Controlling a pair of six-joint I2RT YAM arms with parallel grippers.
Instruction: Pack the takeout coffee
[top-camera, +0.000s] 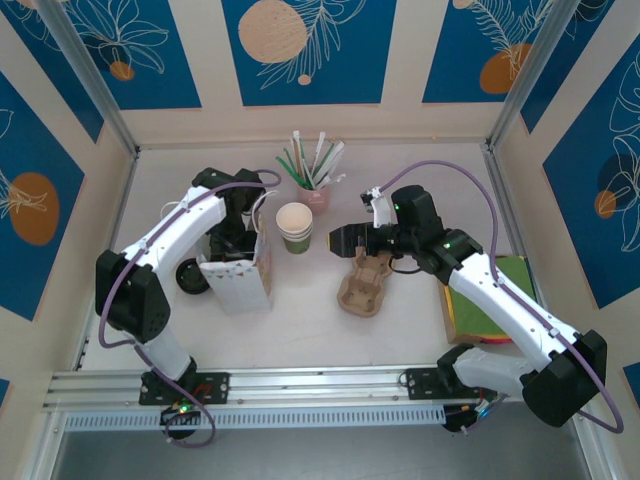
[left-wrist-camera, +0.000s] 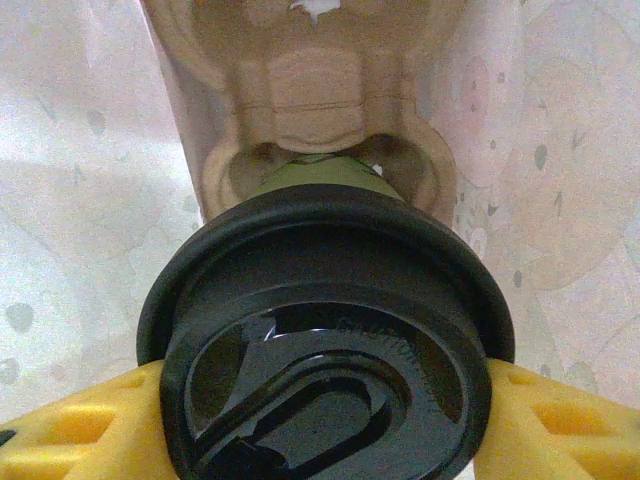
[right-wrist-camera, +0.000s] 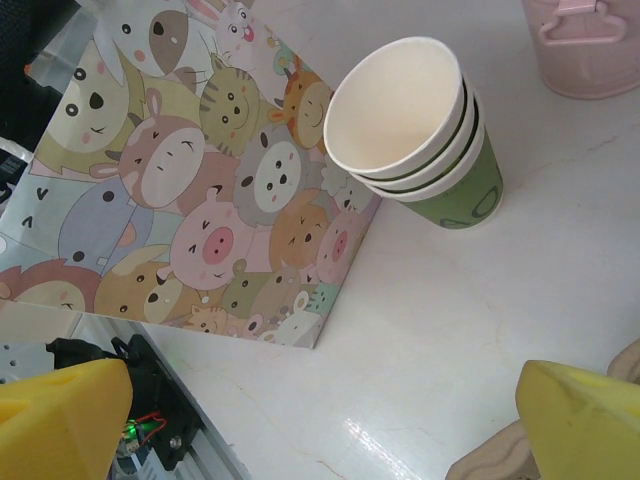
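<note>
The bag (top-camera: 238, 285) stands upright and open-topped in front of the left arm, its white face towards the bases and a cartoon-animal print on its right side. The left gripper (left-wrist-camera: 320, 425) reaches down into the bag, and its yellow fingers (left-wrist-camera: 70, 435) are closed partway on the coffee (left-wrist-camera: 320, 330), one on each side of the black lid rim. The coffee hangs upright inside the bag. Its green body runs down to a round pocket of a pulp tray (left-wrist-camera: 310, 80) lying at the bottom of the bag, but whether the cup is seated in that pocket I cannot tell. The bag's walls rise on either side of the tray. Just beside the bag's far right corner stands the cup stack (top-camera: 295, 228), green outside and cream inside. The pink cup (top-camera: 316, 197) of straws is beyond the stack, farther from the bag. Well to the right of the bag a second tray (top-camera: 365, 285) lies flat on the table. The right gripper (right-wrist-camera: 325, 420) hovers over that tray's far end, pointing towards the bag. Its jaws are spread as wide as they go, with nothing between them. Farthest right of the bag, by the right arm, lies a pile of green and orange sheets (top-camera: 497, 300).
</note>
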